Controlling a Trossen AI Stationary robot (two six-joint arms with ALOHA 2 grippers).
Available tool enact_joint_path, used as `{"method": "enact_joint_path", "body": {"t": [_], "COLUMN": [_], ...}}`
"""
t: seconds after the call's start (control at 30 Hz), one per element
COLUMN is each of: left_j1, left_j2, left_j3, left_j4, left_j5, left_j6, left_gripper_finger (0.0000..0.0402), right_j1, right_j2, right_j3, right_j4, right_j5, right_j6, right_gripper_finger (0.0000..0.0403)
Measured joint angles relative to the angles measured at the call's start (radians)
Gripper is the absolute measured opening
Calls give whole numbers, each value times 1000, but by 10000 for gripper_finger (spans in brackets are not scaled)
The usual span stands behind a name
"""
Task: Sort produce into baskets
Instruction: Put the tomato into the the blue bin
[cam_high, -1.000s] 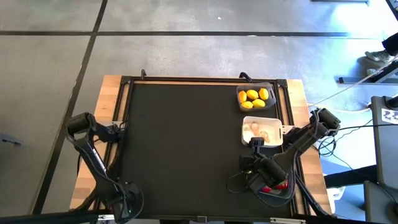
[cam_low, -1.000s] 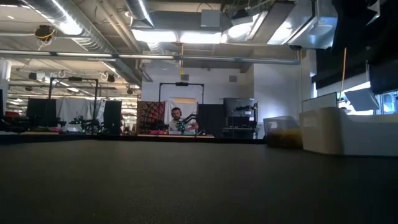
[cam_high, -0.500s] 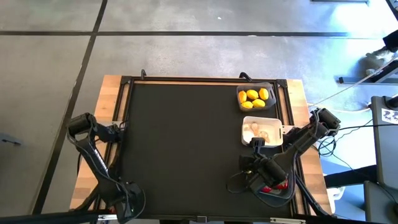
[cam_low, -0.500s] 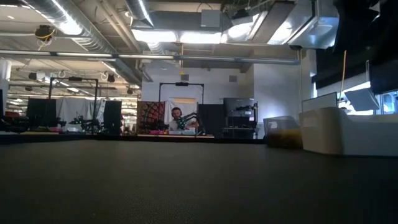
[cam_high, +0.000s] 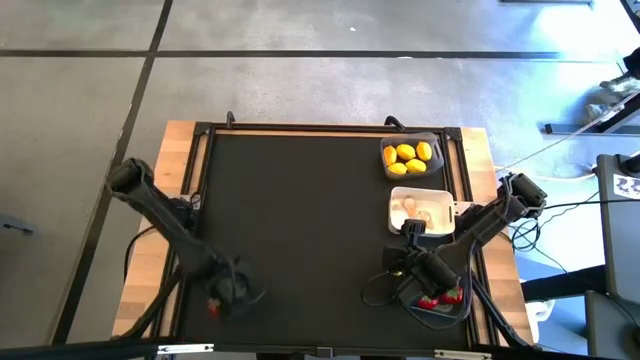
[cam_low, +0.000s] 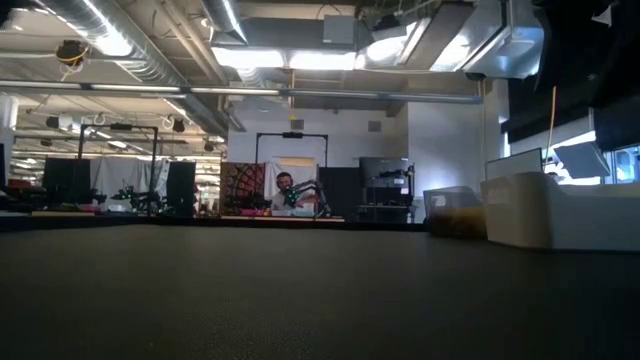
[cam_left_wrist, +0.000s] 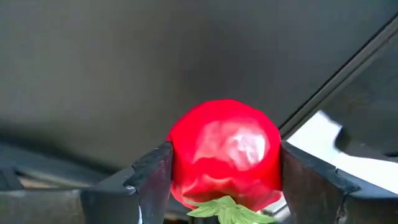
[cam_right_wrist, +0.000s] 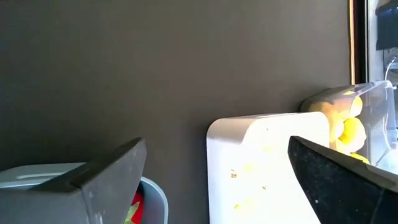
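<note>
Now your left gripper (cam_left_wrist: 221, 186) has its jaws clamped on a red fruit (cam_left_wrist: 224, 155) at the counter's (cam_high: 300, 210) near-left, ready to carry; farther right, the right gripper (cam_high: 428, 285) hangs wide, empty, over the blue-grey basket (cam_high: 440, 315).

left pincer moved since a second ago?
Yes. In the high view the left pincer, shut on a red fruit, has swung inward from the table's near-left corner, over the mat.

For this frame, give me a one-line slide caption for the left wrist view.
Left tool shut on a red round fruit with a green top, above the dark table mat.
</note>
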Motion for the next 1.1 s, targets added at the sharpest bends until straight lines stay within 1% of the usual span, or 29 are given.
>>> {"method": "enact_joint_path", "body": {"t": [0.13,0.2,0.27,0.4,0.53,0.7,0.8,0.9,0.97,1.1], "left_j1": [124,188,248,368,481,573,606,624,631,646], "left_j2": [-43,-45,-44,-41,-41,-40,-18,42,102,249], "left_j3": [2,2,2,2,2,14,70,152,225,394], "left_j4": [-5,-2,0,19,69,143,140,118,100,-20], "left_j5": [-81,-136,-164,-181,-189,-189,-197,-208,-208,-208], "left_j6": [169,265,354,498,570,660,704,758,804,888], "left_gripper_finger": [245,246,248,249,250,246,245,245,244,244], "right_j1": [0,0,0,0,0,0,0,0,-1,-1], "right_j2": [0,0,0,0,0,0,0,0,0,0], "right_j3": [0,0,0,0,0,0,0,0,0,0], "right_j4": [2,5,6,8,11,11,10,8,6,6], "right_j5": [9,22,24,29,61,88,98,99,99,99], "right_j6": [18,53,71,89,97,97,97,88,85,84], "right_gripper_finger": [390,390,390,390,390,390,390,390,390,390]}}
